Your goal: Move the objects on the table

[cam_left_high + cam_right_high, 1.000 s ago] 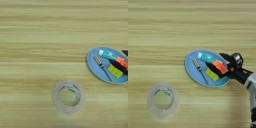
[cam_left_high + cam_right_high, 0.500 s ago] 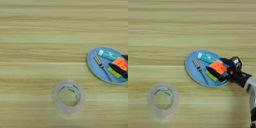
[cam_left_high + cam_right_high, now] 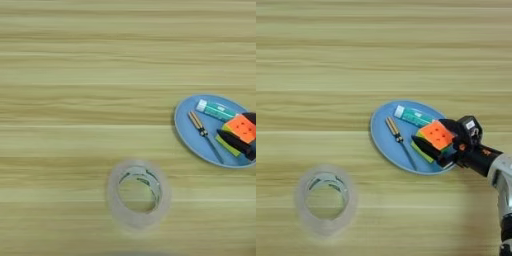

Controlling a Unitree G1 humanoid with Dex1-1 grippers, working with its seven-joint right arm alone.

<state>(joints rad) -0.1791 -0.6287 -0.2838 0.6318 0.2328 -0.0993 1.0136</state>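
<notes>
Since a second ago the gripper has come down to the cube, which sits tilted, orange face up, yellow-green face turned left and down, at the plate's right side. The tape (image 3: 325, 200) has not budged, and neither have the tube and the screwdriver.

Left to right, taking the plate as the mark. Far to the plate's lower left, well apart from it, the tape lies flat on the table (image 3: 316, 60), a wide translucent whitish ring with a hollow centre, wood showing through the hole. Bare wood all round it: open room above, to its left and between it and the plate, though it lies near the lower edge of the view.

The plate itself is a smooth blue oval. On it, a thin screwdriver (image 3: 400, 142) runs on a slant across the left half, and a white and green tube (image 3: 412, 116) lies along the upper rim.

At the plate's right side, the gripper (image 3: 442, 144) has its two black fingers open around the cube, one above right, one below. The silver forearm (image 3: 496, 167) runs off to the lower right, close to the picture's right edge.
</notes>
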